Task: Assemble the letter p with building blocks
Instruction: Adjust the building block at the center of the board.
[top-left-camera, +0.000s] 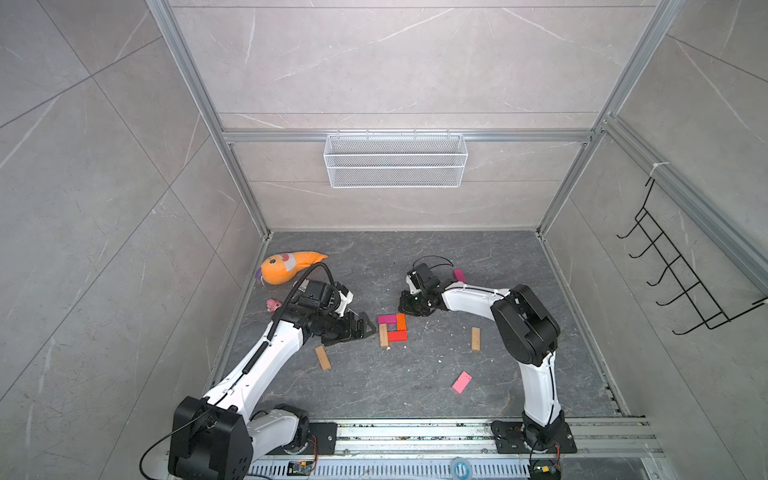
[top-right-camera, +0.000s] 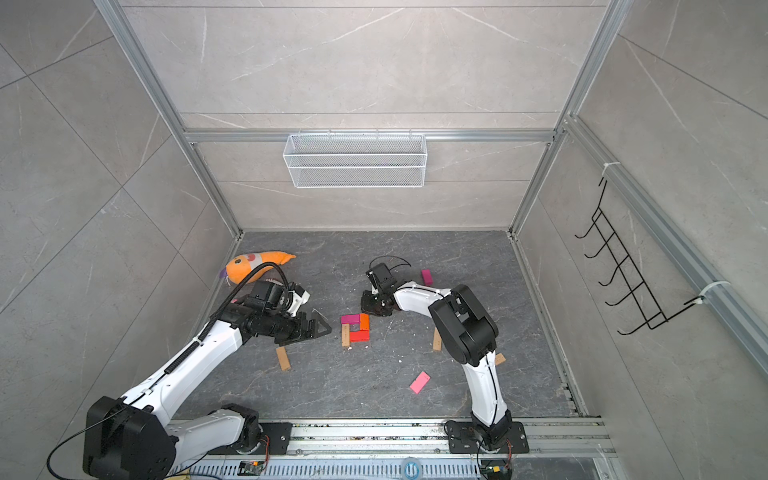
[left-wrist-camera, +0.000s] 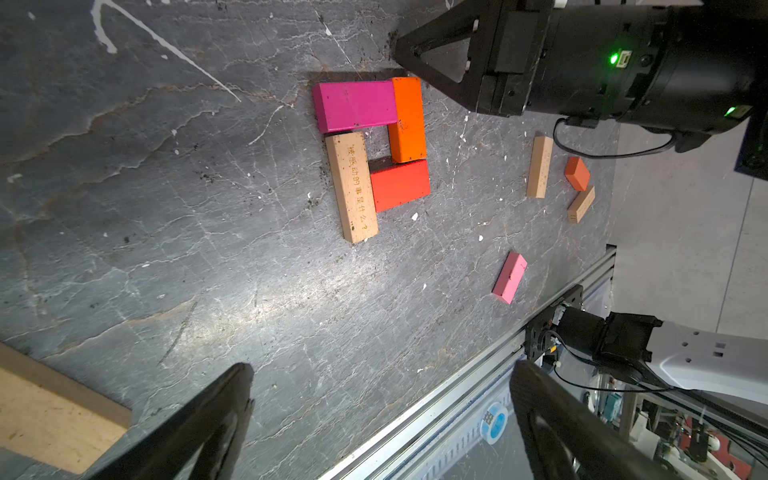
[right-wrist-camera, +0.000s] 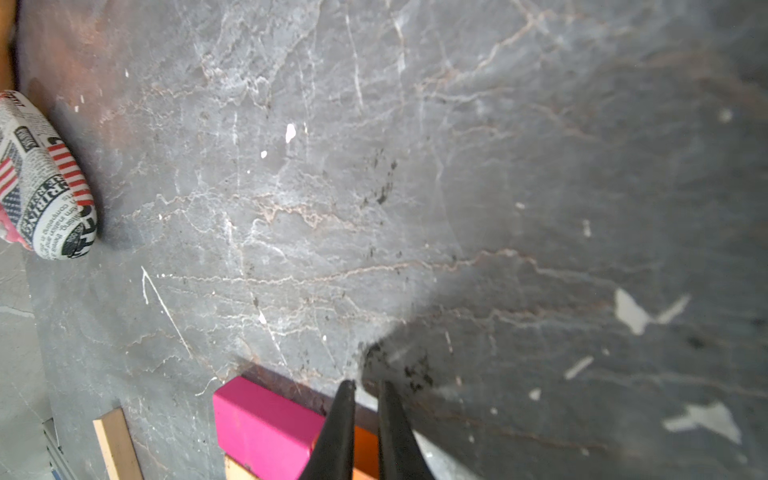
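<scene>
Right gripper (right-wrist-camera: 366, 384) is sitting with jaws almost together, only a thin gap and nothing between them. Its tips are hanging over the far end of the orange brick (left-wrist-camera: 407, 120), right by the joint with the magenta brick (left-wrist-camera: 355, 106). Left gripper (left-wrist-camera: 382, 374) is gaping wide and empty, pointing at the letter p (top-left-camera: 399, 330) from the robot's left side, close but not touching.

Letter p is lying flat mid-table and is looking only part done. Magenta brick is running across the far side, orange brick down the right, red brick (top-left-camera: 397, 336) closing the loop, and one tan stem brick (top-left-camera: 383, 335) on the left. All four are touching. Stem is looking too short, so more tan is likely going on at its near end.

Key relation: the loose tan brick (top-left-camera: 323, 358) is lying just on the base side of the left gripper, a bit to its left, and well apart from the right gripper. Its long axis is running roughly near-to-far with a slight tilt, so roughly parallel to the stem. Left arm is clearly the nearer one. Judging from that, the left gripper is needing to draw back toward the base and straddle the brick across its short width.

A second tan brick (top-left-camera: 476, 339) is lying beside the right arm's elbow, also near-to-far, but the right gripper is facing the other way.
</scene>
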